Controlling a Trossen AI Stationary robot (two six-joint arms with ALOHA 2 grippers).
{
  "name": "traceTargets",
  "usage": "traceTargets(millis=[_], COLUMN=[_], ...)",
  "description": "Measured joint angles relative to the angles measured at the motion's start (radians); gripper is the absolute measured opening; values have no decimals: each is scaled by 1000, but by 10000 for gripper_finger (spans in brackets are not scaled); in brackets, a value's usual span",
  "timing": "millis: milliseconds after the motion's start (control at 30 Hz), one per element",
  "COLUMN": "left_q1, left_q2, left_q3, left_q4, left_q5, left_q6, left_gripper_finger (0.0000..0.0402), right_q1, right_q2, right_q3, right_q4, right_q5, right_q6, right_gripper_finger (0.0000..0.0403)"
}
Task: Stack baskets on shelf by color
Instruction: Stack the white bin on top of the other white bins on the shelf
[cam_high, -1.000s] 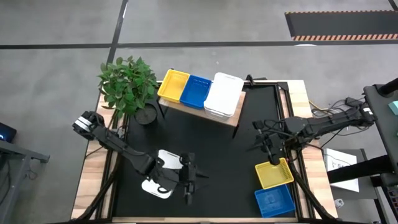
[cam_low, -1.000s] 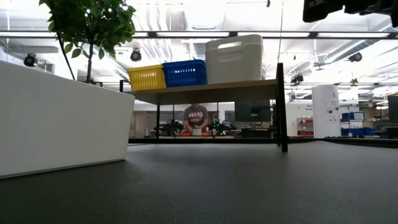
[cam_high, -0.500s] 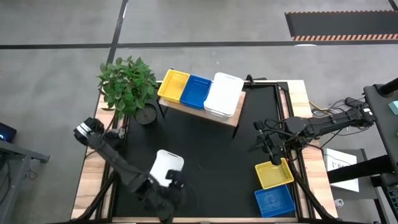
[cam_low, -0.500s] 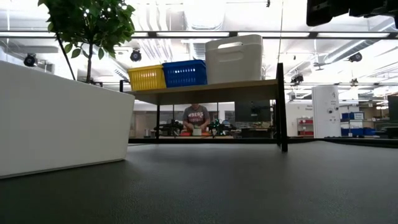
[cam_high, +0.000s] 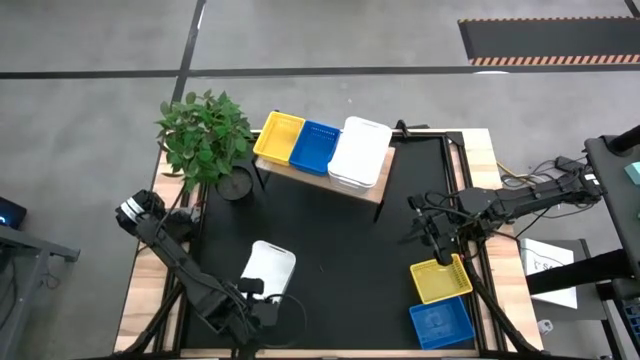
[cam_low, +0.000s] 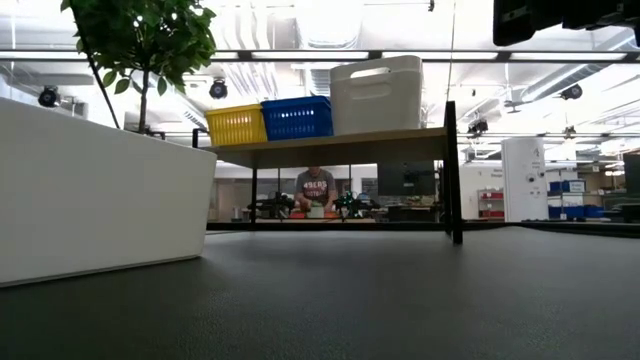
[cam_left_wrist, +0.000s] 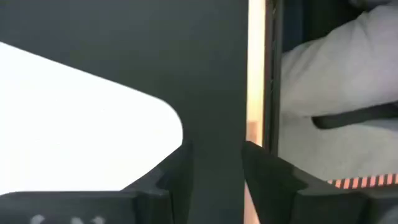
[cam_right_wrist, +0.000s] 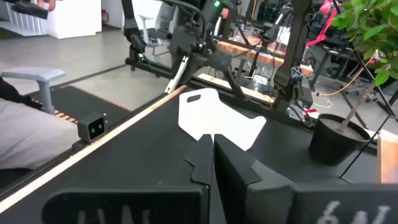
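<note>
White board (cam_high: 267, 270) lies just beside left pincer (cam_high: 262, 305), untouched.

From my station this reads as a large robotics lab or industrial workshop hall. Around my desk (cam_high: 300, 235) I see bare grey concrete floor (cam_high: 330, 35) marked with dark lines and a hazard-striped mat (cam_high: 548, 40). Looking level across the desk, the room beyond has an open ceiling with strip lights and ducting (cam_low: 300, 40), a white cabinet (cam_low: 522, 178), and a person seated at a far workbench (cam_low: 316, 190) crowded with equipment. Another view shows more dark machine frames and cables (cam_right_wrist: 205, 37).
</note>
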Motion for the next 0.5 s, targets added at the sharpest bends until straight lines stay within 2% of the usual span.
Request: traceTargets(millis=[267, 500], left_q1=[1, 1], left_q2=[0, 0], left_q3=[-75, -144], left_q4=[2, 36], left_q5=[-1, -15], left_q6=[136, 132], left_gripper_finger=[177, 169], right_q1=[0, 0], right_q2=[0, 1], right_q3=[0, 0], right_q4=[-2, -3], right_q5=[0, 0], right_q6=[15, 15], right_gripper_finger=[9, 9])
